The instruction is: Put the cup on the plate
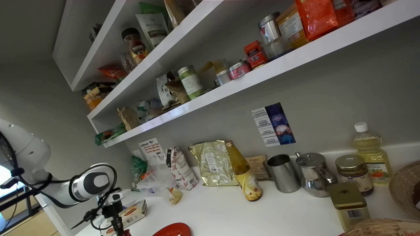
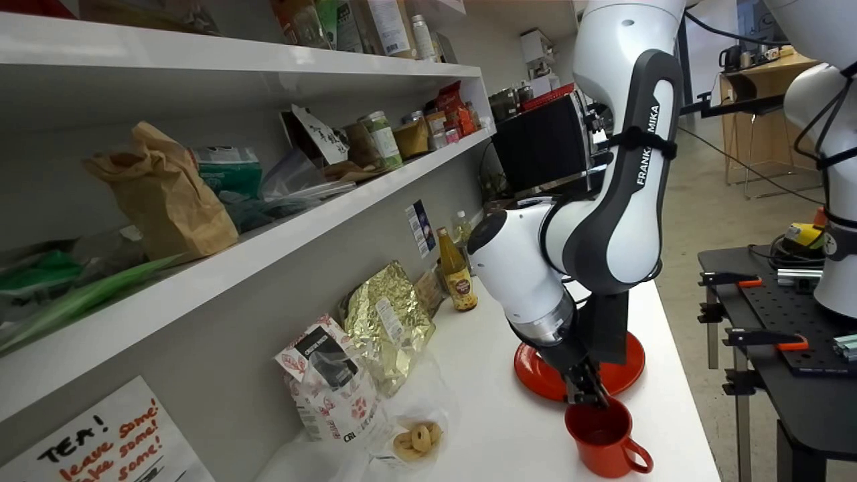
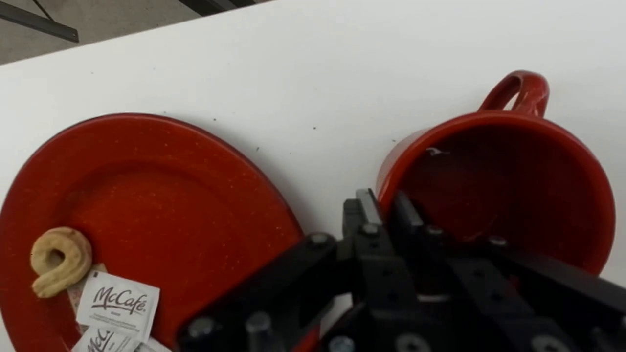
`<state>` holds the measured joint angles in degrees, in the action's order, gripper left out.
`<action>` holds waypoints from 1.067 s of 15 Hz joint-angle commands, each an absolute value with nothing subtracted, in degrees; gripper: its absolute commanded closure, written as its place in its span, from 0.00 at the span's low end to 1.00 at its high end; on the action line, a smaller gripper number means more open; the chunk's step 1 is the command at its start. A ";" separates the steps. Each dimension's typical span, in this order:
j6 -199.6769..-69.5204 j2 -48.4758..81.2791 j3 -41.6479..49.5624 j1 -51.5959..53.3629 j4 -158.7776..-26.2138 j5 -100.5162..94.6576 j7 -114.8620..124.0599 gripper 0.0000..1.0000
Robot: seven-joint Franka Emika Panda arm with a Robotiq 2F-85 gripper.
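A One-Walled Hold and Its Hazards

On the white worktop (image 3: 313, 63), the red plate (image 3: 186, 215) lies near the cup (image 2: 608, 451), with a strip of white between them. The fingers (image 3: 370, 208) appear to pinch the cup's plate-side wall, one inside and one outside; whether the base rests on the worktop cannot be told.

The principal hazard is tilting or slipping: one wall would take the load, off-centre, and its glossy surface may offer little friction. A lesser hazard is collision, since too low a crossing would probably strike the plate's raised edge. The least is an uneven seat, caused by setting the base down on what the plate carries.

Of the containers, the plate bears a ring-shaped biscuit (image 3: 73, 266) and McCafé sachets (image 3: 117, 305), some cut off by the frame. An exterior view adds a clear bottle of yellow liquid (image 1: 369, 152) and a steel pitcher (image 1: 285, 177), its contents not visible. The fingers partly hide the cup's interior, where a small pale mark (image 3: 435, 151) shows.
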<state>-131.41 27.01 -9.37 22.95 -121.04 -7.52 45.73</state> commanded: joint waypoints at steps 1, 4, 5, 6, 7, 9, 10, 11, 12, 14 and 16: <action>-129.60 25.99 -8.43 22.22 -120.05 -6.63 43.88 0.97; -129.24 23.81 -7.30 21.19 -119.25 -7.02 43.88 0.97; -129.16 23.22 -6.98 20.86 -118.96 -7.09 43.87 0.97; -129.11 22.03 -6.60 20.36 -118.96 -7.15 43.84 0.97; -129.08 21.51 -6.35 20.01 -118.75 -7.25 43.89 0.97; -129.07 19.87 -5.96 19.13 -119.01 -7.35 43.74 0.97; -129.06 19.17 -5.88 18.69 -119.34 -7.34 43.69 0.97; -128.94 18.61 -5.84 18.33 -119.47 -7.38 43.74 0.97; -128.96 18.08 -5.83 17.90 -119.84 -7.29 43.75 0.97; -129.05 17.40 -5.89 17.12 -120.57 -7.00 43.62 0.97; -129.34 17.29 -5.81 16.44 -121.52 -6.90 43.49 0.97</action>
